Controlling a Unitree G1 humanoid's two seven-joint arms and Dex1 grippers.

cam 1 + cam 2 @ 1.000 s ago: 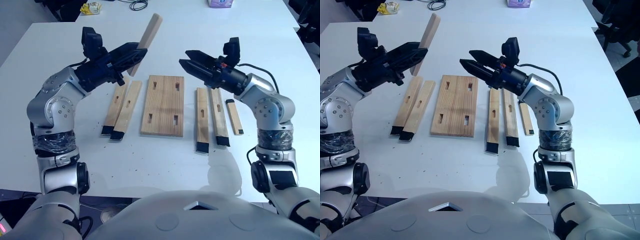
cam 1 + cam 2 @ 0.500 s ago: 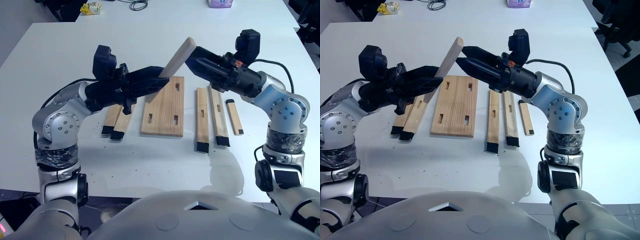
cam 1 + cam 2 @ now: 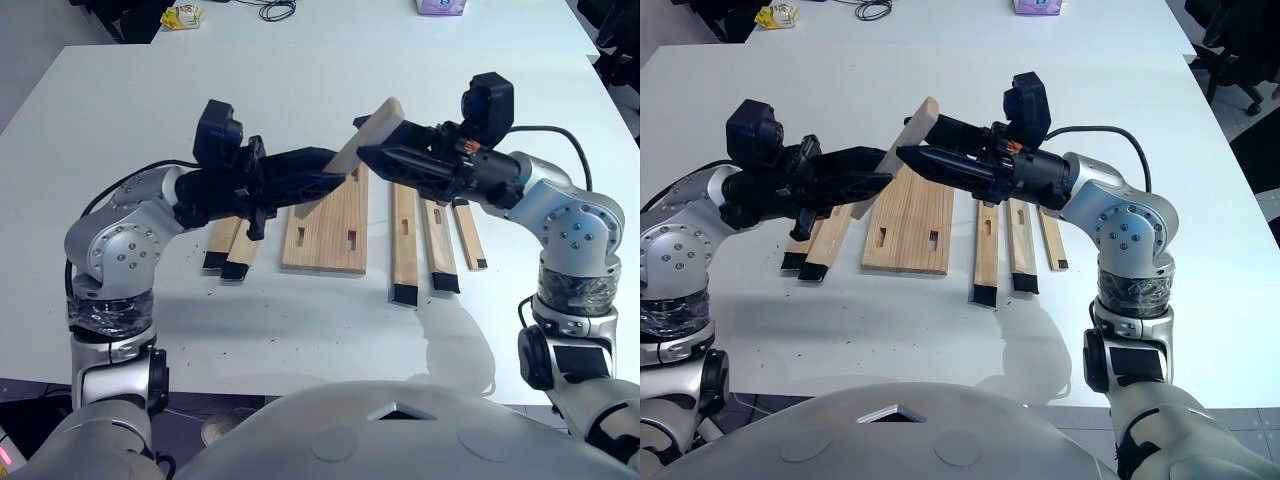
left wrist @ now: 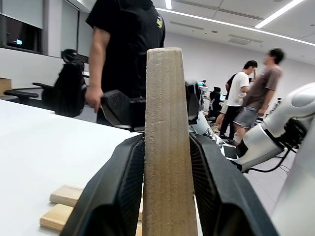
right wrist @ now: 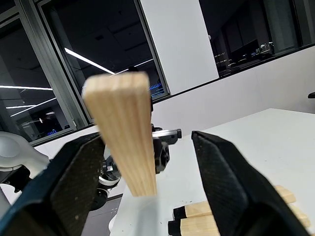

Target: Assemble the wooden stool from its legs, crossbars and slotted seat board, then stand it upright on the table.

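My left gripper (image 3: 335,178) is shut on a short wooden bar (image 3: 372,132), held tilted above the far end of the slotted seat board (image 3: 330,225). In the left wrist view the bar (image 4: 167,147) stands clamped between both black fingers (image 4: 118,187). My right gripper (image 3: 362,138) is open with its fingers on either side of the bar's upper end. In the right wrist view the bar (image 5: 125,132) sits close to one finger (image 5: 78,187), with a gap to the other. Two legs (image 3: 232,235) lie left of the board, and two legs (image 3: 403,245) and a short crossbar (image 3: 470,235) lie to its right.
The white table (image 3: 120,110) has open room to the left, right and front of the parts. A purple box (image 3: 440,6) and a yellow item (image 3: 183,14) sit at the far edge. People stand in the room behind.
The left arm swung the bar inward over the board. The right gripper moved left and came around the bar's upper end, still open.
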